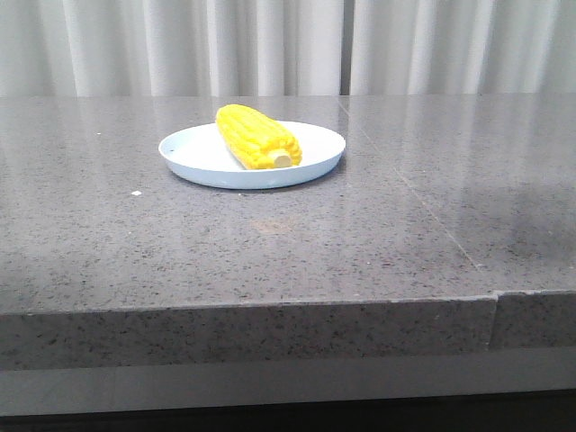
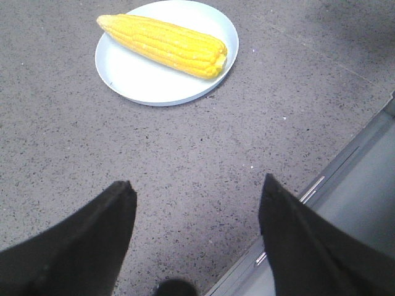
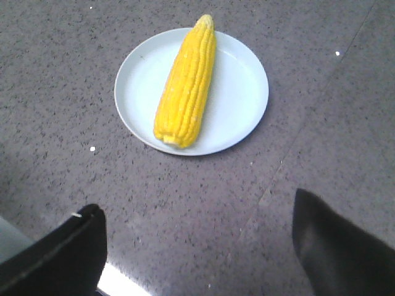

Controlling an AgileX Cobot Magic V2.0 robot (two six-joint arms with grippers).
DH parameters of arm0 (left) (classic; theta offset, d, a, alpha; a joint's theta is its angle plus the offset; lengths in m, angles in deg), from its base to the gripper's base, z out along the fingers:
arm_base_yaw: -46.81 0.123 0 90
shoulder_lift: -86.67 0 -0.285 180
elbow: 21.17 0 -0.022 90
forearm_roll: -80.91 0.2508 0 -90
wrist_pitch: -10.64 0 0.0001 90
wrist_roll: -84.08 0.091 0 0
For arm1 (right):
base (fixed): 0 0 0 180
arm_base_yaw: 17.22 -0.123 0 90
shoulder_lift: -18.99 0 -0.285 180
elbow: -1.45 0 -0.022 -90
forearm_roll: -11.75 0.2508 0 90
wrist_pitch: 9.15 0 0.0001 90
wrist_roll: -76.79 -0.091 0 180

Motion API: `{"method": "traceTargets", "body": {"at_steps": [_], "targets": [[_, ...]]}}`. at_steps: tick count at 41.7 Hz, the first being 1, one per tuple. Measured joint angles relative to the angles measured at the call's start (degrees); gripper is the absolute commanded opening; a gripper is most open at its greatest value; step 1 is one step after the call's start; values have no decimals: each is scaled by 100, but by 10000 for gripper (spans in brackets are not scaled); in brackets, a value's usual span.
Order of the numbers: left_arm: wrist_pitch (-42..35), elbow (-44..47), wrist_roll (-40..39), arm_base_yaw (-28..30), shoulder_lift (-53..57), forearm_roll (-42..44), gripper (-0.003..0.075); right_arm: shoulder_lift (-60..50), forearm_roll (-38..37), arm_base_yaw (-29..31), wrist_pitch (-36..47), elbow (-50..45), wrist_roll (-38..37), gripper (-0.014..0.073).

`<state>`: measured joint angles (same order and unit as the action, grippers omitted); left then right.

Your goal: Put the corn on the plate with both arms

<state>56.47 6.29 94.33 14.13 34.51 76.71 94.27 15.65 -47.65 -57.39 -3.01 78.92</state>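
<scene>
In the front view the corn point(image 1: 258, 136) lies on the plate point(image 1: 310, 164), its pale stub toward the camera; the plate sits on the grey surface point(image 1: 270, 243) and neither arm shows.

In the left wrist view the left pincer point(image 2: 194, 200) is spread and empty, well short of the plate point(image 2: 133, 80), the corn's long axis running crosswise to it.

In the right wrist view the right pincer point(image 3: 197, 216) is likewise spread and empty, the corn point(image 3: 185, 83) pointing lengthwise away. Neither arm looks clearly nearer; the placing looks done.

Yellow corn point(image 1: 257, 137), pale blue plate point(image 1: 193, 155)
</scene>
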Motion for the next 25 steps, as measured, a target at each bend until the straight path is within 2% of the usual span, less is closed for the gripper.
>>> {"method": "traceTargets", "body": {"at_steps": [14,25], "targets": [[0,0,0,0,0,0,428,-1945,-33,0,-337,-1510,-75,635],[0,0,0,0,0,0,413,-3129,-142,0,-423,-2199,-390,635]]}}
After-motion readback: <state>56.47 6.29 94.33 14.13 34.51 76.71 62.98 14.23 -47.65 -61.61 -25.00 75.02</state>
